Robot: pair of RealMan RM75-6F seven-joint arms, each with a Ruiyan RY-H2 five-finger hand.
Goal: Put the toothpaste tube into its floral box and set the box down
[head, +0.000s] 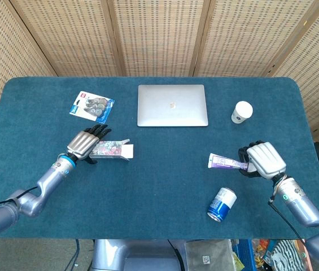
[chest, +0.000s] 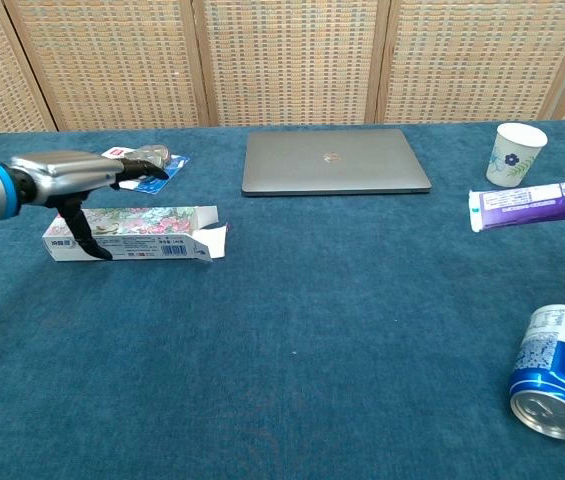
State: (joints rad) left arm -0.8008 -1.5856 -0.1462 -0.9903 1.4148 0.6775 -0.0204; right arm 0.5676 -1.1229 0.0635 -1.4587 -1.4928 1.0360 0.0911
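The right hand (head: pixel 265 160) holds the toothpaste tube (head: pixel 225 163), fingers clamped, above the bench (head: pixel 165 186). The left hand (head: pixel 84 144) hovers, fingers apart, over the floral box (chest: pixel 137 232).

Both hands are showing the same build: the left hand (head: pixel 86 144), beside the floral box (head: pixel 112 150), is wearing a ribbed silver-grey metal back plate with black fingers (head: pixel 99 131) reaching out from it. A bright blue ring is circling its wrist, and a smooth grey tubular forearm is running back from there. The right hand (head: pixel 263 160), further from that box, is showing a paler silver ribbed back, black fingers, a small teal wrist mark and a thin dark cable trailing along its grey forearm.
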